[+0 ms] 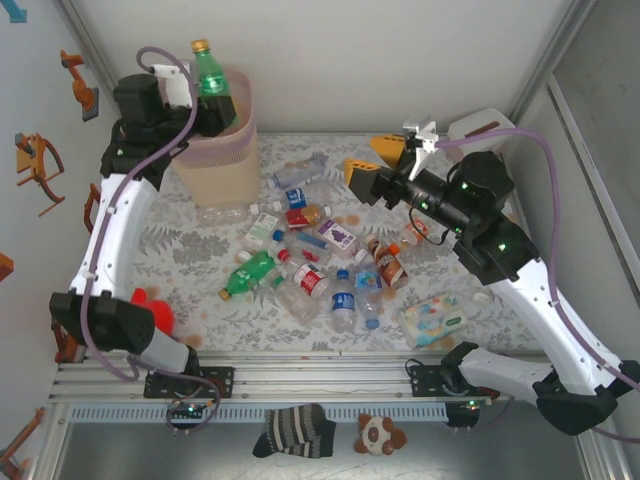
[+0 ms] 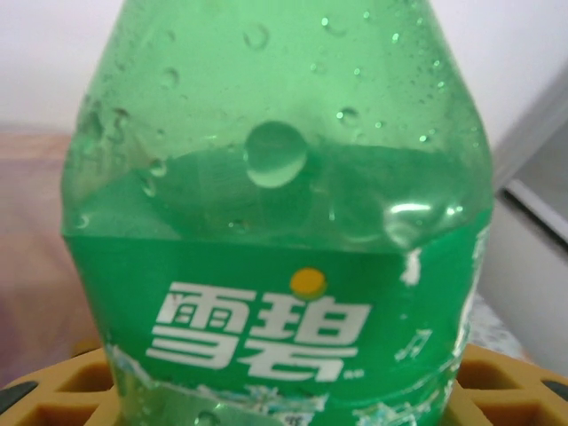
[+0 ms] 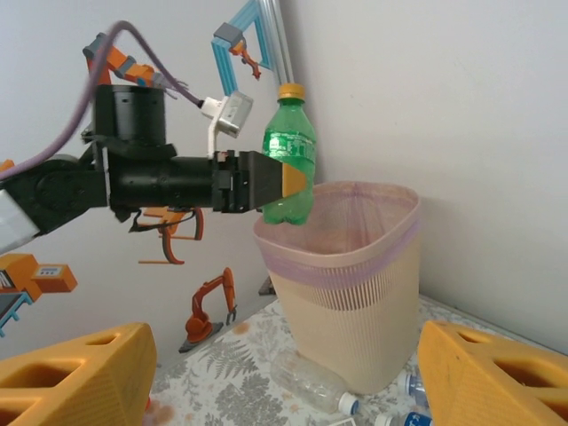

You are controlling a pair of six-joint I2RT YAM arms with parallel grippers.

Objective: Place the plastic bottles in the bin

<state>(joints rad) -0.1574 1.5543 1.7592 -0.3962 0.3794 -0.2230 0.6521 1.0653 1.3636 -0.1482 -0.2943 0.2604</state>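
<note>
A green plastic bottle [image 1: 208, 75] with a yellow cap hangs upright over the near rim of the bin [image 1: 215, 160], a beige wastebasket with a pink liner. My left gripper [image 1: 212, 108] is shut on its lower body. Up close, the green bottle [image 2: 275, 222] stands between the yellow fingers [image 2: 506, 377]. In the right wrist view the held bottle [image 3: 290, 160] is just above the bin [image 3: 346, 284]. My right gripper [image 1: 385, 165] hovers open and empty above the table's far middle. Several bottles [image 1: 310, 255] lie scattered on the table, one of them green [image 1: 248, 273].
A clear bottle [image 3: 311, 382] lies at the bin's foot. A pastel wipes pack [image 1: 437, 320] sits front right and a white tissue box [image 1: 480, 128] back right. A red toy [image 1: 150, 305] lies front left. Walls close in on three sides.
</note>
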